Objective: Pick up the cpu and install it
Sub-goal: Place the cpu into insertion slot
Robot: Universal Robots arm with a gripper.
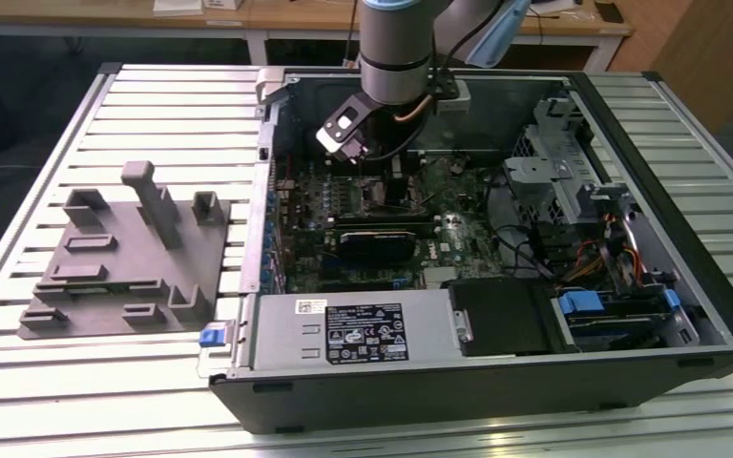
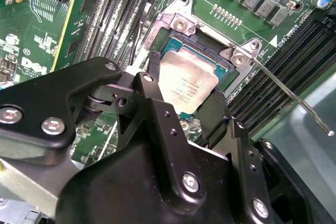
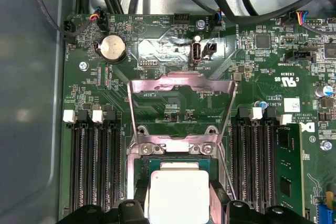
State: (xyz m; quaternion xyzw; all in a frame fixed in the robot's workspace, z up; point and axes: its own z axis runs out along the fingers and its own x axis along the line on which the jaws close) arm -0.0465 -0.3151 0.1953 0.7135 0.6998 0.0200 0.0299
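Observation:
The cpu (image 2: pixel 187 80), a flat square chip with a silvery top, lies level over the motherboard's socket (image 2: pixel 207 51). My gripper (image 2: pixel 184 95) is down inside the open computer case, and its two black fingers (image 2: pixel 153 80) press against opposite edges of the chip, shut on it. In the first wrist view the cpu (image 3: pixel 178 192) sits between the fingertips of the gripper (image 3: pixel 178 208), with the socket's metal cover plate (image 3: pixel 178 95) swung open beyond it. In the exterior view the gripper (image 1: pixel 386 176) hangs over the board at the back of the case.
The socket's thin lever (image 2: pixel 294 98) sticks out to one side. Black memory slots (image 3: pixel 94 166) flank the socket. A grey fixture plate (image 1: pixel 125 258) lies on the slatted table at the exterior view's left. Case walls (image 1: pixel 494 391), drive cages and cables (image 1: pixel 583 258) crowd the right.

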